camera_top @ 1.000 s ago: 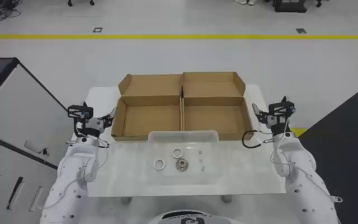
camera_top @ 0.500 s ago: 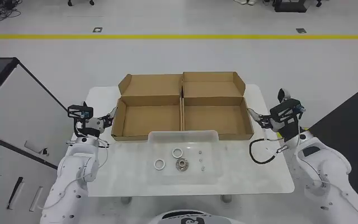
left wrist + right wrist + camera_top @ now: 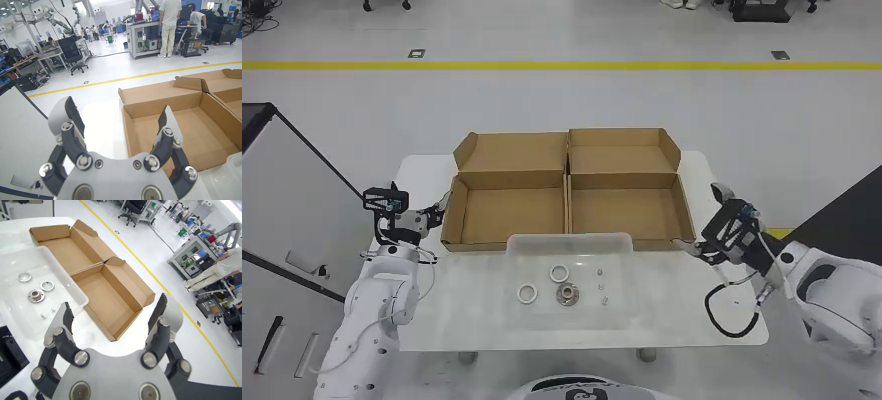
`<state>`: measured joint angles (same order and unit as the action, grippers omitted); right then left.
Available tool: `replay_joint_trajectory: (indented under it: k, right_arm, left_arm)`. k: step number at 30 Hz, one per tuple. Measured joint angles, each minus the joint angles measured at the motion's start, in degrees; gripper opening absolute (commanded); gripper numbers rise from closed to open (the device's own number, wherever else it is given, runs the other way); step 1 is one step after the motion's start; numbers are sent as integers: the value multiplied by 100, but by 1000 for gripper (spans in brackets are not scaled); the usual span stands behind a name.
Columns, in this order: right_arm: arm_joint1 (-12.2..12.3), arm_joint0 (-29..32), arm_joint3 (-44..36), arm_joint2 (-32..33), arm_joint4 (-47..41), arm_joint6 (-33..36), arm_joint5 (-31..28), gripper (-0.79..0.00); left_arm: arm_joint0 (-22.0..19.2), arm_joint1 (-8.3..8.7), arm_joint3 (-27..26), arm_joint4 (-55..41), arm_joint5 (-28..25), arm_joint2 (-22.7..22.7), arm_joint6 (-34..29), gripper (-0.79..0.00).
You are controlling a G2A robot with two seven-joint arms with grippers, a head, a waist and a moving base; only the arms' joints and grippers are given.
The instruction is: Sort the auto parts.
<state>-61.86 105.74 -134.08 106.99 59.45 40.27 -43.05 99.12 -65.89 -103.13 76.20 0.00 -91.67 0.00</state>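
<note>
A clear plastic tray (image 3: 568, 239) at the table's front middle holds two metal rings (image 3: 559, 272) (image 3: 527, 294), a flanged hub (image 3: 566, 295) and a few small pins (image 3: 601, 287). Behind it stand two open cardboard boxes, the left box (image 3: 507, 215) and the right box (image 3: 627, 212), both with bare floors. My left gripper (image 3: 439, 210) hangs open beside the left box's outer wall, holding nothing. My right gripper (image 3: 697, 247) is open at the right box's near right corner. In the right wrist view the gripper (image 3: 114, 302) faces the box (image 3: 107, 296), hub (image 3: 36, 295) and rings (image 3: 47, 286).
The white table (image 3: 672, 310) has bare room to the right and left of the tray. In the left wrist view the open gripper (image 3: 118, 105) looks over the left box (image 3: 179, 128). A white panel (image 3: 292, 200) stands off the table's left side.
My right arm has swung from beside the table's right edge inward and up to the right box's near corner, turning its wrist. The left arm has kept still.
</note>
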Motion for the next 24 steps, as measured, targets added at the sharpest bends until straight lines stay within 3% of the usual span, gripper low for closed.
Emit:
replay_joint_trajectory:
  k: [9,24]
  right_arm:
    - [205,-741,75,-604,-1073,1487,-575,0]
    - [1033,-1941,341,-2404,-1555,2232,134,0]
  left_arm:
    - [0,0,0,0,0,0,0,0]
    - [0,0,0,0,0,0,0,0]
